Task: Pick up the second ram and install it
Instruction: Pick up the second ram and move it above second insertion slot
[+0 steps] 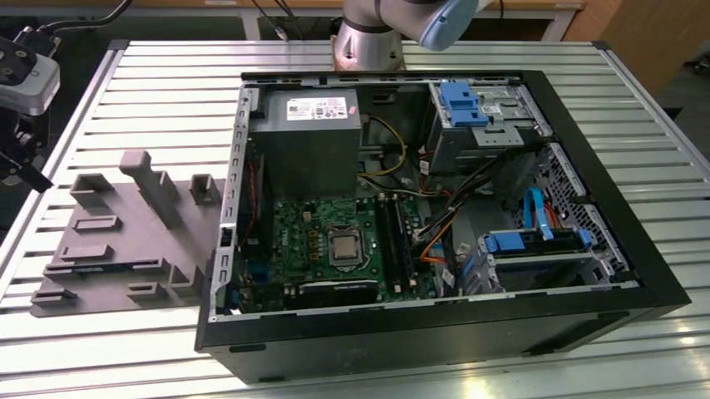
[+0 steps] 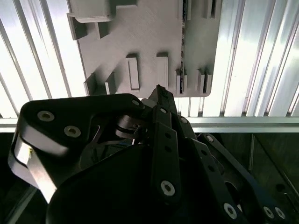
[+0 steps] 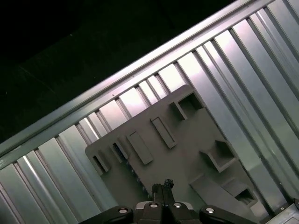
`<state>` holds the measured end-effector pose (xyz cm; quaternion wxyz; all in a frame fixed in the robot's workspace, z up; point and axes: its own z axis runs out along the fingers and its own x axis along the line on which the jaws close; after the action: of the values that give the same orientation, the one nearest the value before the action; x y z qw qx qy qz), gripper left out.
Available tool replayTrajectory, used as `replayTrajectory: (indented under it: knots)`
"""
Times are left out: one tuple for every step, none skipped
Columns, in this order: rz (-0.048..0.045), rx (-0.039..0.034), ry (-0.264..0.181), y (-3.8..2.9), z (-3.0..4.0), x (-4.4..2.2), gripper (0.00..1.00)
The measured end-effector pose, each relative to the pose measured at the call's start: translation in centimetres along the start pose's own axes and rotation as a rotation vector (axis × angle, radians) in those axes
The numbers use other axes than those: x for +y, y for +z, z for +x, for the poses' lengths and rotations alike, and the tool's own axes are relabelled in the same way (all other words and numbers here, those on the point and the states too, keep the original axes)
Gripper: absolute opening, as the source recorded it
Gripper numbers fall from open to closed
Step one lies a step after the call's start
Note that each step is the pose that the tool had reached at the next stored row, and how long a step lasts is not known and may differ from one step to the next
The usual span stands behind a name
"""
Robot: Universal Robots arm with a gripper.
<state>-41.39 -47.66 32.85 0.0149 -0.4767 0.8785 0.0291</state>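
Observation:
The second ram (image 2: 182, 51) is a thin dark stick standing on edge in the slot blocks of the grey fixture plate (image 2: 145, 37). It also shows in the first wrist view as the ram (image 3: 122, 153) and in the exterior view as a bluish strip, the ram (image 1: 95, 253). My gripper (image 2: 159, 89) hovers by the plate's left edge in the exterior view, apart from the ram. Its fingers are pressed together with nothing between them. The gripper (image 3: 163, 185) points down at the plate. In the exterior view the gripper (image 1: 28, 170) hangs at the exterior view's left edge.
An open computer case (image 1: 621, 274) lies on the slatted metal table (image 1: 155, 91), to the exterior view's right of the fixture plate (image 1: 122, 287). Inside are the motherboard (image 1: 322, 249), its long black slots (image 1: 391, 241), a power supply (image 1: 305, 141) and cables. Raised grey blocks (image 1: 150, 187) stand on the plate.

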Motion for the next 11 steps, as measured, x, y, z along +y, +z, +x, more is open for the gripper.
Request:
replayTrajectory:
  knots:
    - [-0.0004,0.0003,-0.008,0.0,0.0,0.0,0.11]
    - [-0.0009,0.0006,-0.016,0.0,0.0,0.0,0.11]
    - [-0.0013,0.0009,-0.023,0.0,0.0,0.0,0.11]
    - [-0.0017,0.0012,-0.032,0.0,0.0,0.0,0.11]
    - [-0.0022,0.0015,-0.04,0.0,0.0,0.0,0.11]
    - [-0.0027,0.0019,-0.048,0.0,0.0,0.0,0.11]
    - [-0.0031,0.0022,-0.057,0.01,0.0,0.0,0.11]
    - [-0.0035,0.0024,-0.065,0.01,0.0,0.0,0.11]
    - [-0.004,0.0028,-0.074,0.01,0.0,0.0,0.11]
    - [-0.0045,0.0031,-0.082,0.01,0.0,0.0,0.11]
    - [-0.005,0.0035,-0.091,0.01,0.0,0.0,0.11]
